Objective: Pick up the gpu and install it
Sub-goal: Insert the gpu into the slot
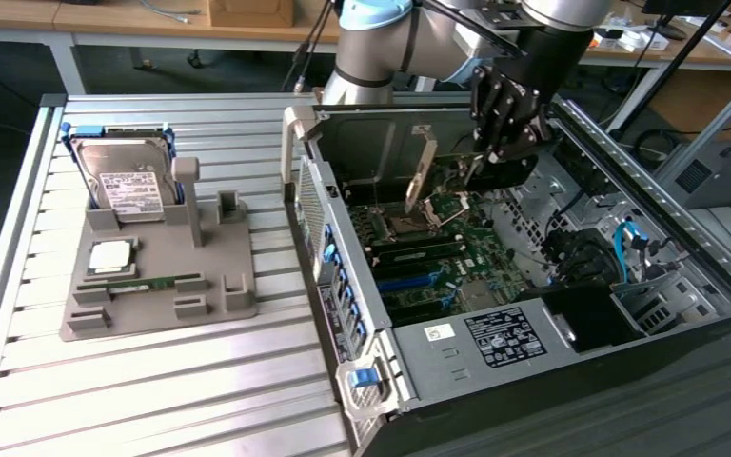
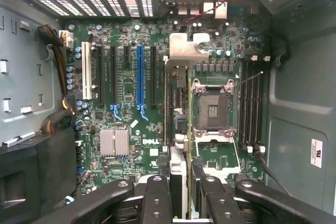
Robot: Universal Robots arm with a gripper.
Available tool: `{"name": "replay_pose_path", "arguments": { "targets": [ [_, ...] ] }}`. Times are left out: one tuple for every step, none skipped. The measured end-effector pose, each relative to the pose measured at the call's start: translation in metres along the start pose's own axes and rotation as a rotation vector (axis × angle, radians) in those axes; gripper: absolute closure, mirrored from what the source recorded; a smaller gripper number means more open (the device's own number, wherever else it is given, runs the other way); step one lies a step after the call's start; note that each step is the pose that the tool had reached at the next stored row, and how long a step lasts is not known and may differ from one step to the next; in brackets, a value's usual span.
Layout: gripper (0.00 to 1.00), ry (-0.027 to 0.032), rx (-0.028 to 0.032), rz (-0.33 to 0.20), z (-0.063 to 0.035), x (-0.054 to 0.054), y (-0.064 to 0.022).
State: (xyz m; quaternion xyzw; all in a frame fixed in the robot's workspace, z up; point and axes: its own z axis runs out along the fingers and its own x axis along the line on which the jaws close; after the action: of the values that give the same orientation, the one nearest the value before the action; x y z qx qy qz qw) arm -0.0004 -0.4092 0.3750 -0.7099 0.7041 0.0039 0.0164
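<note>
A: Jaws first. The gripper is pinching the gpu, one black finger on each face, and the card shows edge-on between them.

B: Where is the card against the computer case?

A: Inside its open top, near the rear wall, hanging above the motherboard and not seated. The silver end bracket points at the case's rear grille.

B: What sits in the case under it?

A: The wrist view looks straight down onto the board. The card hangs over a dark slot beside the empty CPU socket. The blue slot is a little further off, with more black slots and a white one beyond it. A labelled power supply fills a rear corner of the case.

B: How much room is there at the edges?

A: The case walls stand well clear of the fingers on both long sides. The rear wall is close to the bracket.

B: Anything in the way?

A: A bundle of cables runs along one case wall and a blue cable lies by the drive bays. Both are apart from the card.

B: And outside the case?

A: On the exterior view's left of the case, a grey fixture tray lies on the slatted table. It holds an upright hard drive, a square chip and a RAM stick. All of it is well apart from the case.
</note>
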Motion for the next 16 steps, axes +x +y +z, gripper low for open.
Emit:
{"name": "replay_pose_path", "arguments": {
  "targets": [
    [0.73,0.0001,0.0,0.0,0.0,0.001,0.0],
    [0.73,0.0001,0.0,0.0,0.0001,0.001,0.0],
    [0.73,0.0001,0.0,0.0,0.0002,0.003,0.0],
    [0.73,0.0,0.0,0.0,0.0003,0.004,0.0001],
    [0.73,0.0001,0.0,0.0,0.0003,0.004,0.0001],
    [0.73,0.0,0.0,0.0,0.0005,0.005,0.0001],
    [0.73,0.0,0.0,0.0,0.0006,0.006,0.0001],
    [0.73,0.0,0.0,0.0,0.0008,0.008,0.0001],
    [0.73,0.0,0.0,0.0,0.001,0.009,0.0001],
    [0.73,0.0001,0.0,0.0,0.0013,0.01,0.0001],
    [0.73,0.0,0.0,0.0,0.0015,0.011,0.0002],
    [0.73,0.0,0.0,0.0,0.0016,0.011,0.0002],
    [0.73,0.0001,0.0,0.0,0.0018,0.013,0.0002],
    [0.73,0.0,0.0,0.0,0.002,0.013,0.0002],
    [0.73,0.0001,0.0,0.0,0.0021,0.014,0.0003],
    [0.73,0.0,0.0,0.0,0.0022,0.015,0.0003]
  ]
}}
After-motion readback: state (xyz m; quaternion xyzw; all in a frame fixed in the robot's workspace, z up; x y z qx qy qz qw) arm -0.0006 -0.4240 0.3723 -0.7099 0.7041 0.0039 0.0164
